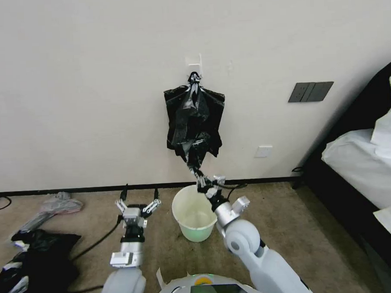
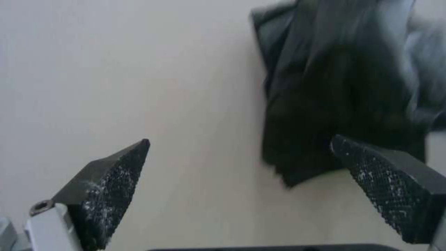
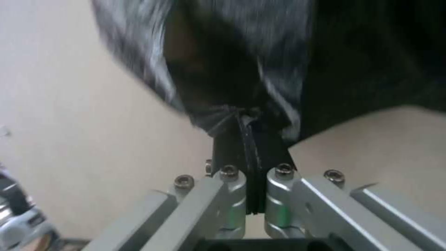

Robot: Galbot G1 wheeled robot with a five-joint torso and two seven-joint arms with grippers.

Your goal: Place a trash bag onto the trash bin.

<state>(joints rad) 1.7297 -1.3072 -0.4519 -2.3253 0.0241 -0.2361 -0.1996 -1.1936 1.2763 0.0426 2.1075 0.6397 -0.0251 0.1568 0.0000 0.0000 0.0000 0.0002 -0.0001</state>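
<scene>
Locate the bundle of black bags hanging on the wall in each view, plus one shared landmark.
Head view: bundle of black bags hangs from a wall hook at centre, above the trash bin.
Left wrist view: it hangs against the wall beyond the open left gripper.
Right wrist view: it looms right ahead of the right gripper, shut on a strand of film from its lower end.
Shared landmark: the plain cream wall behind it.

Both arms white with rounded shells, silver-grey wrist sections, black cables trailing off each. Left pincer point(image 1: 138, 200) — silver linkage, black wedge fingers point(image 2: 108, 195) with knurled pads, flecked white. Right pincer point(image 3: 251, 139) — silver links, hex-socket screws at the knuckles, black pads. Base top white, green light, dark screen.
</scene>
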